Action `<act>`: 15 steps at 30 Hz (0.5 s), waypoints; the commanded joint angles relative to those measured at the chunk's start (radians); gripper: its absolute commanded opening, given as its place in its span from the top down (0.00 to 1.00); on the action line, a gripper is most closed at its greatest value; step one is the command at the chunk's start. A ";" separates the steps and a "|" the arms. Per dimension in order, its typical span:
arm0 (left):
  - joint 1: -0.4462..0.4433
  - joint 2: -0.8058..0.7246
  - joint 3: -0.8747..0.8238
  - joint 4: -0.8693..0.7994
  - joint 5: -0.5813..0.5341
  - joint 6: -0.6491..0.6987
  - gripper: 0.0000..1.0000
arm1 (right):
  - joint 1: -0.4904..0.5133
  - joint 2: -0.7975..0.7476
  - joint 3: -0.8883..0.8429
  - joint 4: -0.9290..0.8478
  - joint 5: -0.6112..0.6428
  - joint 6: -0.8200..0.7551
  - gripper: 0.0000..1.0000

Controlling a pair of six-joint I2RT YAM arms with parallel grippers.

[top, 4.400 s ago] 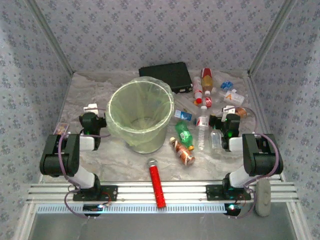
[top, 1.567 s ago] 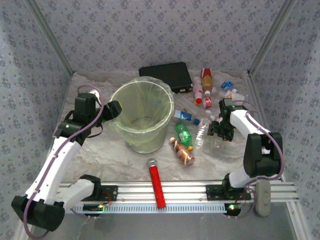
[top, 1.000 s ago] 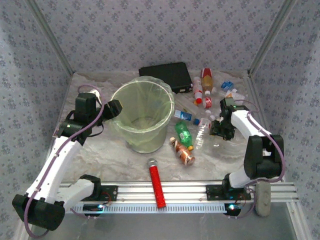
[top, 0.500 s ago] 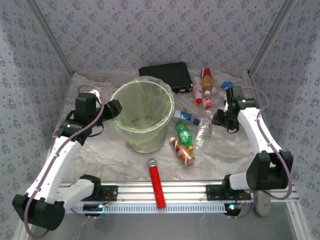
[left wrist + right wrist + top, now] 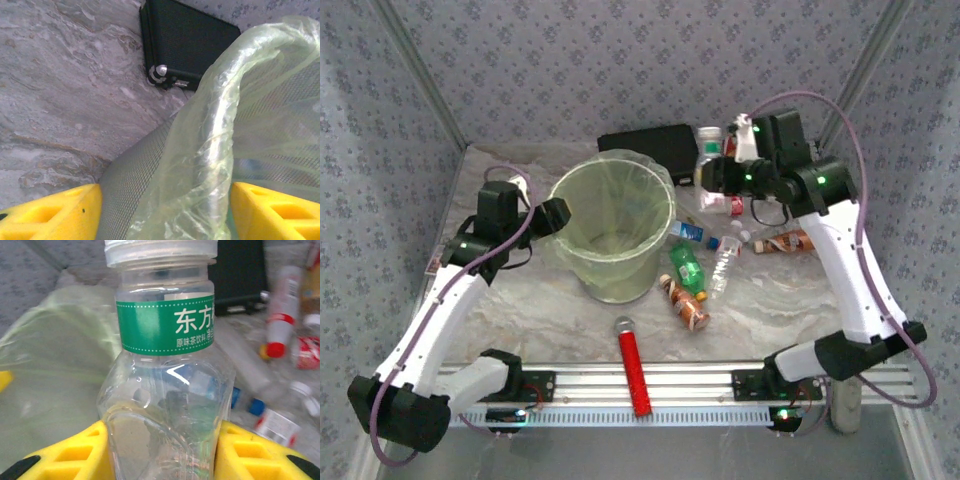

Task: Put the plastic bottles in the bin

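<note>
Top external view: pale marble-patterned table (image 5: 520, 310) closed in by patterned walls on three sides and by an aluminium rail (image 5: 650, 385) at the near edge. Bare surface lies left of and in front of the bin, while the right half is crowded. Round tapered bin with a translucent pale yellow-green bag liner (image 5: 612, 285) stands left of centre, and its interior shows the liner's folds down to the bottom. Left gripper (image 5: 552, 215) is open astride the bin's left rim. In the left wrist view its yellow fingers (image 5: 50, 215) sit one on each side of the grey mesh wall and the folded liner. Flat black rectangular case (image 5: 650, 148) lies just beyond the bin. Right gripper (image 5: 712, 172) is raised beyond the bin's far-right rim, grasping a clear plastic bottle with a green label band (image 5: 708, 148). In the right wrist view the band carries white Chinese characters below a whitish cap, and the walls are dented. Loose bottles lie right of the bin: a green bottle (image 5: 687, 268), an amber-brown bottle (image 5: 686, 305), a clear white-capped bottle (image 5: 725, 262), a blue-labelled bottle (image 5: 688, 231) and an amber bottle under the right arm (image 5: 785, 242). Red cylinder with a grey cap (image 5: 632, 370) lies across the rail.
</note>
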 commanded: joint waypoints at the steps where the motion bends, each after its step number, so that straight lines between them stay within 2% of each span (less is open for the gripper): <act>1: -0.028 0.021 0.021 -0.015 0.027 0.020 0.32 | 0.101 0.060 0.098 0.007 -0.037 0.024 0.65; 8: -0.052 0.031 0.025 -0.003 0.019 0.017 0.32 | 0.260 0.224 0.196 0.029 -0.065 0.025 0.65; 15: -0.076 0.047 0.042 0.005 0.025 0.013 0.33 | 0.350 0.432 0.358 -0.150 0.063 -0.030 0.65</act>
